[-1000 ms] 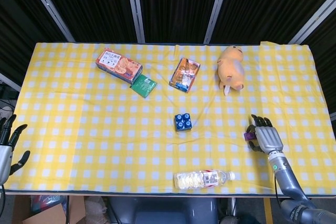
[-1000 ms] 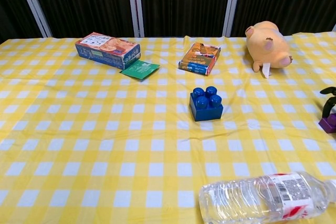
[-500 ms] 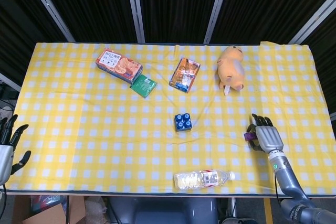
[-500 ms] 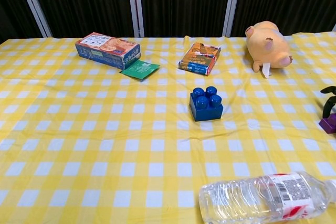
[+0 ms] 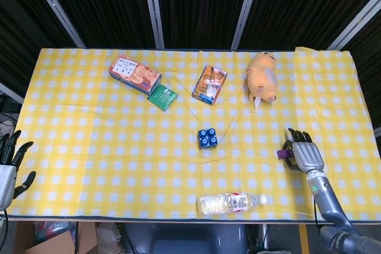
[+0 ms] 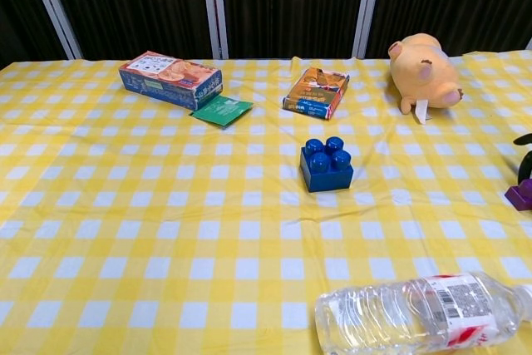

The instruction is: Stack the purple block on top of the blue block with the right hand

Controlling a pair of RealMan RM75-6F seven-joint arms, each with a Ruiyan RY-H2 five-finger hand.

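The blue block stands studs up near the middle of the yellow checked tablecloth. The purple block rests on the cloth near the right front edge. My right hand is right beside it, dark fingers reaching over its far side; only one fingertip shows at the chest view's right edge. The block's right side is hidden by the hand, and no firm grip shows. My left hand hangs off the table's left front corner, fingers spread and holding nothing.
A clear water bottle lies on its side at the front edge, between the blocks. At the back lie an orange plush toy, two snack boxes and a green packet.
My right hand has drifted slightly to the right and toward the back edge. The purple block has stayed where it was.
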